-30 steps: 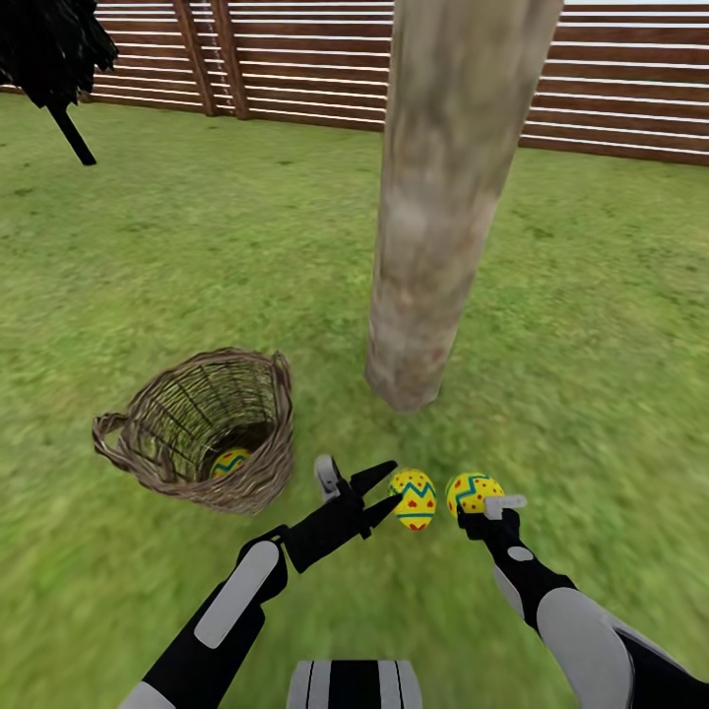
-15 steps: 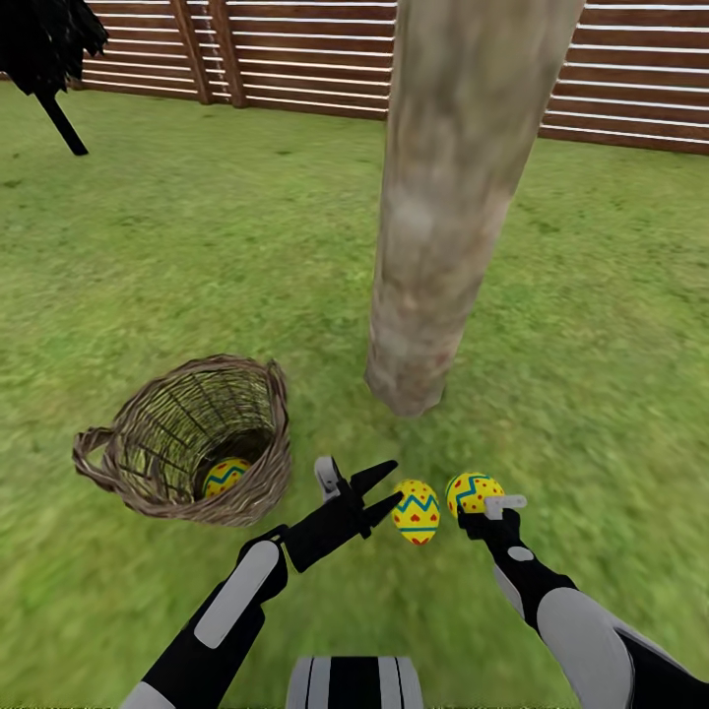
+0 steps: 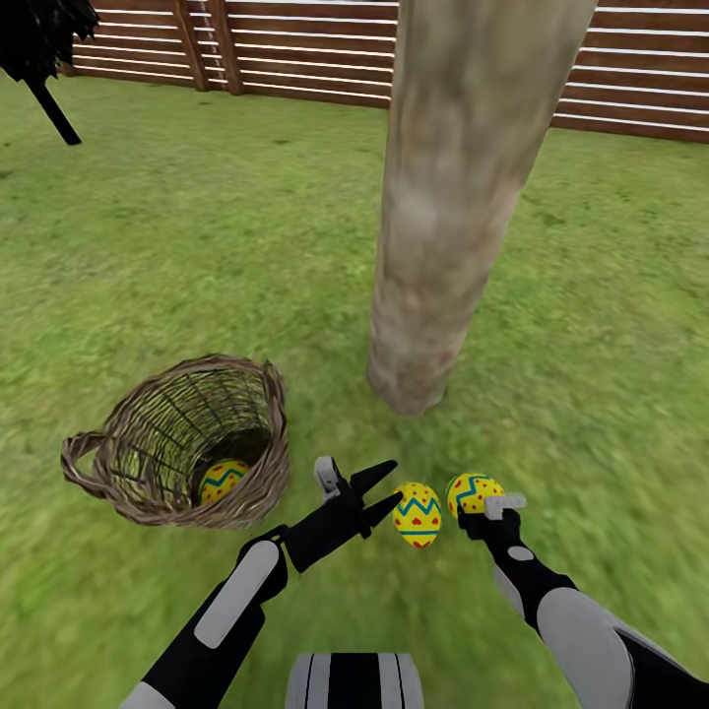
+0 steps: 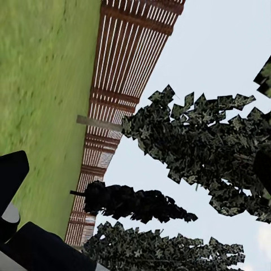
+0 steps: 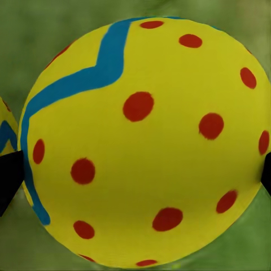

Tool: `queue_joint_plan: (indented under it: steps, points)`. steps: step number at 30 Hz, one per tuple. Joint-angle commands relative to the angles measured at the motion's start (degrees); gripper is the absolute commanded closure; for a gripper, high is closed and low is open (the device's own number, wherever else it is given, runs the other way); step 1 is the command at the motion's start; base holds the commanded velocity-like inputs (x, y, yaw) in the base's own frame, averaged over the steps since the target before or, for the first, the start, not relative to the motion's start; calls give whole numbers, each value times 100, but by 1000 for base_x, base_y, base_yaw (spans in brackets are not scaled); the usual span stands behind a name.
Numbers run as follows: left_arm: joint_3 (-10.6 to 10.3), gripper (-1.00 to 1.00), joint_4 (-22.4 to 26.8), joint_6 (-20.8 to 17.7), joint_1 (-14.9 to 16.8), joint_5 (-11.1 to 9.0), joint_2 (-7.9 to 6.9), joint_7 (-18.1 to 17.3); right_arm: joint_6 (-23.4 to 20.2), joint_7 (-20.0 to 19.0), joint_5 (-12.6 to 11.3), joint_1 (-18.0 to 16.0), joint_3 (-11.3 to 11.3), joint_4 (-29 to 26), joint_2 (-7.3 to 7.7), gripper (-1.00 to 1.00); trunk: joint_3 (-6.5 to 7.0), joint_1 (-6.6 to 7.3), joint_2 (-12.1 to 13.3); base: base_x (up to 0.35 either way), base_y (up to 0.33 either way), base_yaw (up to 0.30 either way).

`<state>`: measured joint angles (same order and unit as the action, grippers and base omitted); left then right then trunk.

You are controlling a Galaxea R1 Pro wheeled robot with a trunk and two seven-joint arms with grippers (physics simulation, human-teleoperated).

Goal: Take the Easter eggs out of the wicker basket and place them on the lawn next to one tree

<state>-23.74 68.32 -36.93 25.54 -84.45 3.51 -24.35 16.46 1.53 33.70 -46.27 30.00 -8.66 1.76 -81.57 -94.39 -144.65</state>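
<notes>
In the head view my left gripper (image 3: 392, 483) stands open, and a yellow Easter egg with red hearts (image 3: 417, 514) lies on the lawn (image 3: 197, 246) just off its fingertips, apart from them. My right gripper (image 3: 484, 504) is shut on a second Easter egg with red dots (image 3: 471, 490), which looms large in the right wrist view (image 5: 141, 141). A third egg (image 3: 225, 480) lies inside the wicker basket (image 3: 148, 473), standing upright on the grass to the left. The tree trunk (image 3: 443, 197) rises directly beyond both grippers, its foot (image 3: 406, 389) a short way ahead.
A brown slatted fence (image 3: 295, 49) bounds the lawn at the back. A narrow black-leaved tree (image 3: 39, 49) stands at the far left. Open grass stretches to the right of the trunk. The left wrist view looks along the fence (image 4: 124, 84) toward sky and dark foliage (image 4: 197, 147).
The heart egg has dropped slightly lower and away from my left fingertips. The whole view has shifted a little, so the basket sits further left. Both arms hold the same pose.
</notes>
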Motion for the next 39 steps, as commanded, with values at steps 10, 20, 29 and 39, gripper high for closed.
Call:
queue_joint_plan:
  steps: [10, 20, 29, 39]
  points:
    - [1, -100, -3, -33, 4, -36, 6, 0, 39, 6, 58, -5, 41, 21, -9, 100, -48, -7, -4, 62, 0, 0]
    - [-157, -100, -3, -33, 4, -28, 64, 0, 50, 5, 58, -5, 41, 5, -9, 100, -269, -33, -17, 0, 0, 0]
    - [-157, -100, -3, -33, 4, -28, 63, 0, 59, 5, 58, -5, 41, -4, -9, 100, -447, -54, -28, 0, 0, 0]
    - [-157, -100, -11, -33, 4, -29, 62, 0, 60, 1, 67, -5, 41, -15, -105, 100, -447, -54, -28, 0, 0, 0]
